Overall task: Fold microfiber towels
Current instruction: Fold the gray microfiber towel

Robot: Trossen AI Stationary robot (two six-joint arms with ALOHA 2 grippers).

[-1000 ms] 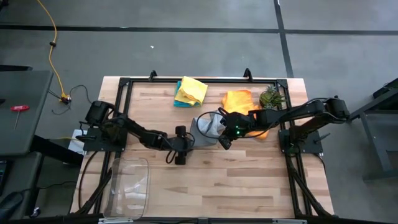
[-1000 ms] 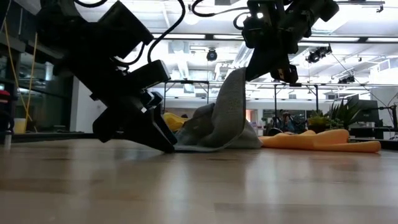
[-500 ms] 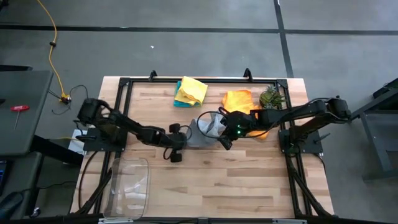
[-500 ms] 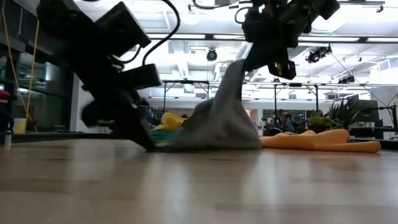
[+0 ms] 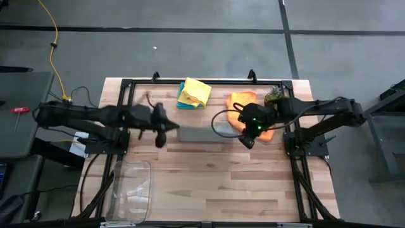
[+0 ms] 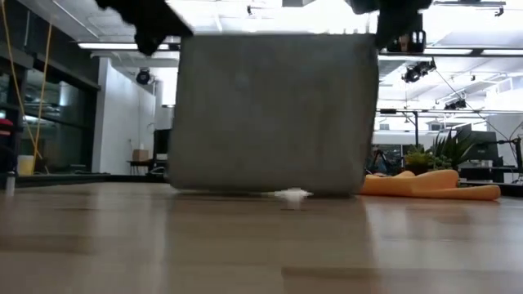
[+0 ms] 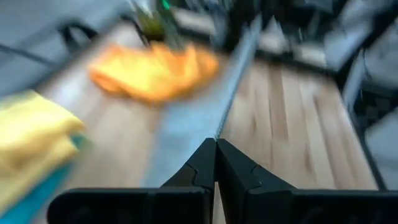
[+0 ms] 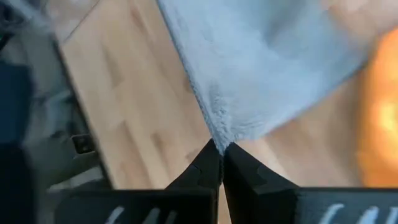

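The grey towel [image 6: 274, 114] hangs spread as a flat sheet between my two grippers over the table's middle. From above it shows as a narrow grey strip [image 5: 201, 134]. My left gripper [image 5: 163, 130] is shut on its upper left corner. My right gripper [image 5: 245, 138] is shut on its upper right corner. The towel's lower edge [image 6: 270, 191] reaches down to about the table top. At the back, a yellow towel [image 5: 195, 90] lies on a teal one [image 5: 181, 104]. An orange towel [image 5: 242, 101] lies at the back right. My left gripper pinches the grey towel's upper corner [image 7: 219, 134] between its two shut fingers, coming from the table's left and slanting a little downward. The top edge [image 7: 235, 87] runs straight away from the fingers, drawn taut. My right gripper pinches the other upper corner [image 8: 217, 138] between its two shut fingers, coming from the table's right and slanting downward. The cloth spreads away from the fingertips and hangs below the hold.
A small green plant [image 5: 276, 96] stands at the back right beside the orange towel. A clear plastic tray [image 5: 131, 189] sits at the near left corner. Bare wood [image 5: 221, 183] lies in front of the hanging towel. A black frame [image 5: 209, 81] rims the table.
My left gripper has shut on the grey towel's low corner at the table, then risen and drawn toward the table's left edge. My right gripper has risen and shifted right, still shut. The towel has gone from a crumpled heap to a flat, taut hanging sheet.
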